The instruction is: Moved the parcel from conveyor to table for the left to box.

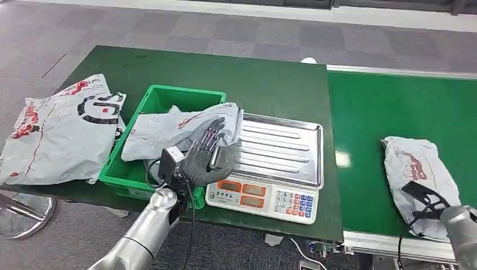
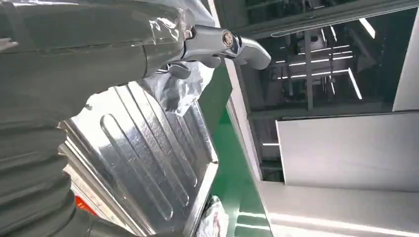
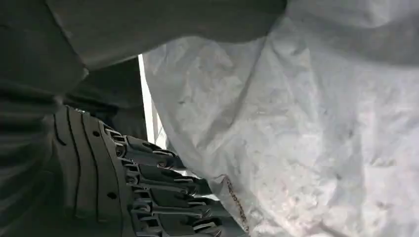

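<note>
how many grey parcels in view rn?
3: one on the table's left end, one over the green bin at the left hand, one on the conveyor. None seems hidden.

right hand (image 3: 99,163) | dark fingers (image 3: 163,185) under crumpled grey parcel (image 3: 306,138), touching

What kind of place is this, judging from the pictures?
Probably a parcel sorting or packing station: a green conveyor belt carries a grey parcel, an electronic scale stands on the table beside it, and a green crate takes bagged parcels.
</note>
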